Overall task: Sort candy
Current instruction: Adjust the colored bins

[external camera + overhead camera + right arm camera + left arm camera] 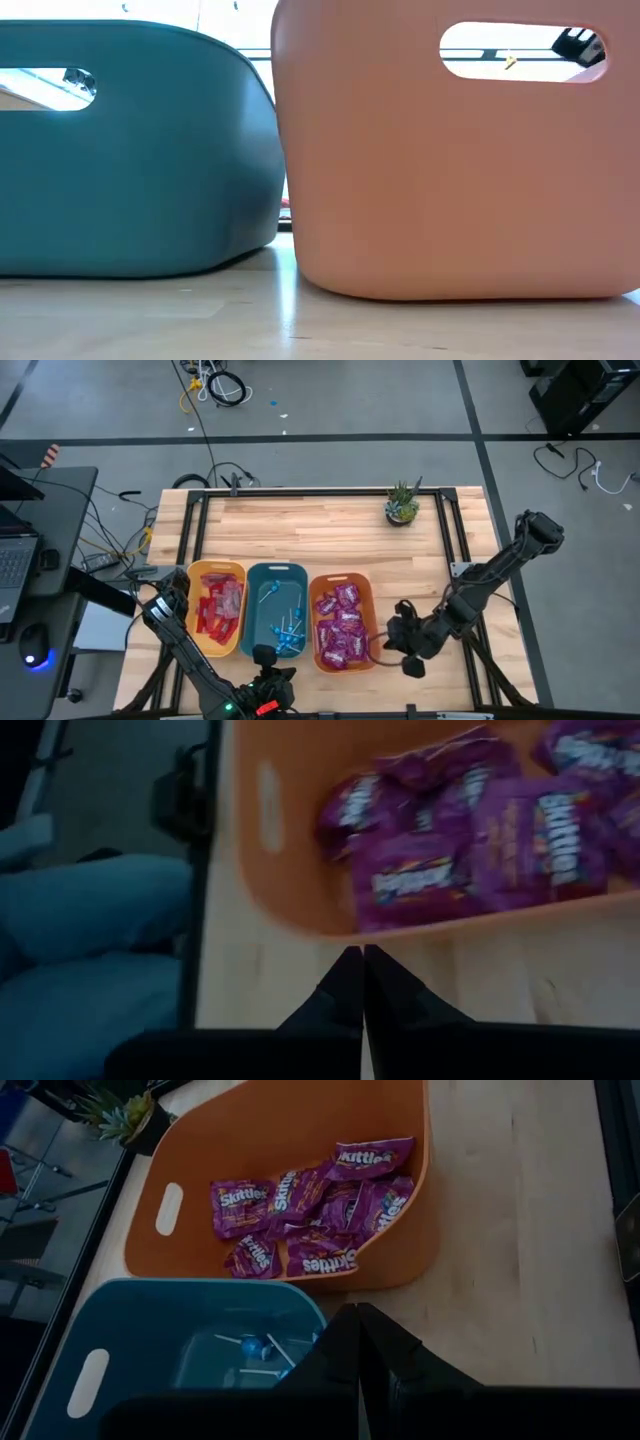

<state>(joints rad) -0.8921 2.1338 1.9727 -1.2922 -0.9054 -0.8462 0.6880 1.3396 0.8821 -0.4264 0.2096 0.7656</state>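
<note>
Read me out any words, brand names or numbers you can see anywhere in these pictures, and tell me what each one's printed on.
"Skittles": on the purple packets in the orange bin, left wrist view.
Same purple packets in the right wrist view: lettering blurred, but "Skittles" can still be read.
Red packets in the yellow bin: print too small to read.
Blue lollipops in the teal bin: no readable text.
Low view: no text.

Showing three bins point(277, 572), one potted plant point(402, 506), roughly ten purple packets point(310, 1205), several red packets point(218, 603), a few blue lollipops point(288, 632).
</note>
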